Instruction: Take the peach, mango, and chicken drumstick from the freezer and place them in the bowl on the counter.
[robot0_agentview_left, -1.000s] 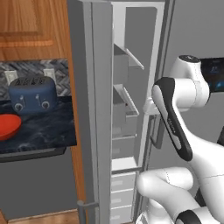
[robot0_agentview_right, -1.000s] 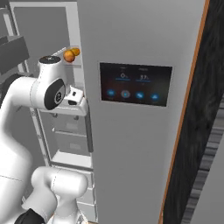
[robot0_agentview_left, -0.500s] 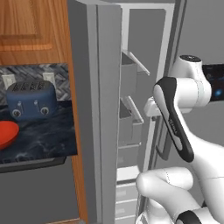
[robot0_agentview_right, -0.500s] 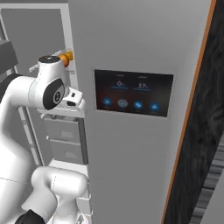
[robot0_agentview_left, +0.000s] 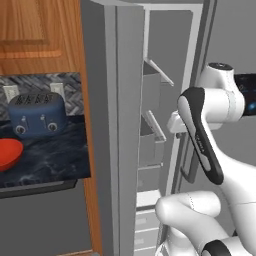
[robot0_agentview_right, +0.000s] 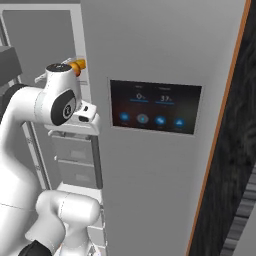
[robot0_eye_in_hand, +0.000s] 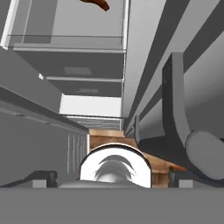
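Freezer (robot0_agentview_left: 150, 150) door stands open, arm reaching inside. Gripper (robot0_eye_in_hand: 114, 177) jaws spread wide, holding nothing. Drumstick (robot0_eye_in_hand: 97, 4) lies on a far shelf; peach (robot0_agentview_right: 77, 65) sits behind the arm. Bowl (robot0_agentview_left: 9, 153) rests on the counter (robot0_agentview_left: 50, 160), left.

Peach (robot0_agentview_right: 77, 65) (orange) behind white arm (robot0_agentview_right: 35, 112)

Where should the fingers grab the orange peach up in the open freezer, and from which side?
Grip the peach across its middle: it looks ball-shaped, so any two opposite sides should serve. Come in from the open front of the freezer, probably level, with one finger on each side. The arm hides part of the fruit here.
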